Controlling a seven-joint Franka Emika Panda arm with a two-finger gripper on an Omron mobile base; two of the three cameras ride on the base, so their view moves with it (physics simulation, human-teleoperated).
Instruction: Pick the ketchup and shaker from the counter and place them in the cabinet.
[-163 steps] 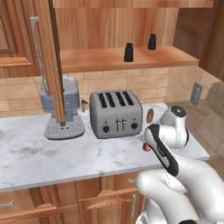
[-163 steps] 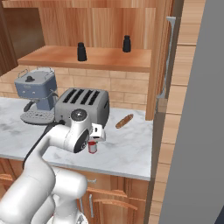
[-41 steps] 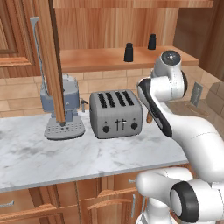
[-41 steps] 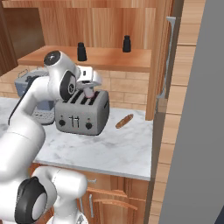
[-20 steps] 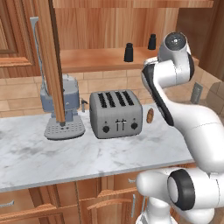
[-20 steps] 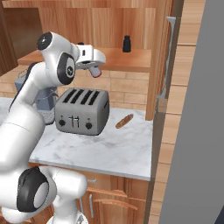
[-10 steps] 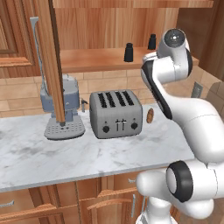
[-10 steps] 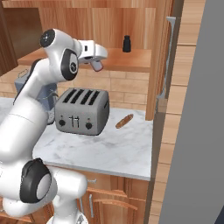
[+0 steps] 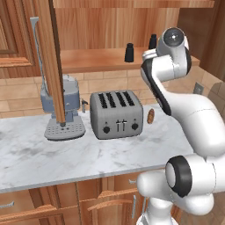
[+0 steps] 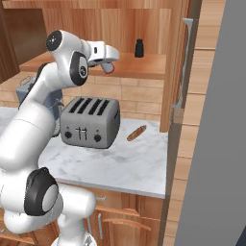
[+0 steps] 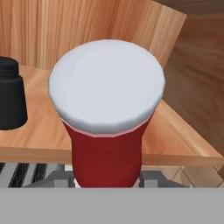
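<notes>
The ketchup [image 11: 107, 127] sits dead centre of the hand view, red body below and pale cap towards the camera, its base down between the gripper's own tips at the bottom edge, so the fingers are closed narrow around the bottle and holding it. Behind it in that view runs the plank shelf of the cabinet [image 11: 175, 140], wood back panel above, and at the left edge stands a black shaker [image 11: 11, 98], upright on the shelf, just beside the bottle but not touching it. In the right base view the gripper [image 10: 107, 64] hangs at upper centre, level with the front edge of the shelf, with the white arm curling up from the lower left; one black shaker stands on the shelf to the right of it, well apart. In the left base view, the upper centre shows two black shakers on the shelf, one at [image 9: 129, 52] and another partly hidden behind the arm's wrist at the upper right. Below the shelf, in the middle of the frame, the grey toaster [image 9: 116, 114] stands on the marble counter [image 9: 52, 160], a small tan-brown oval item [image 9: 151, 116] just to its right, and a coffee machine [image 9: 64, 110] to its left, behind the cabinet's open door.
</notes>
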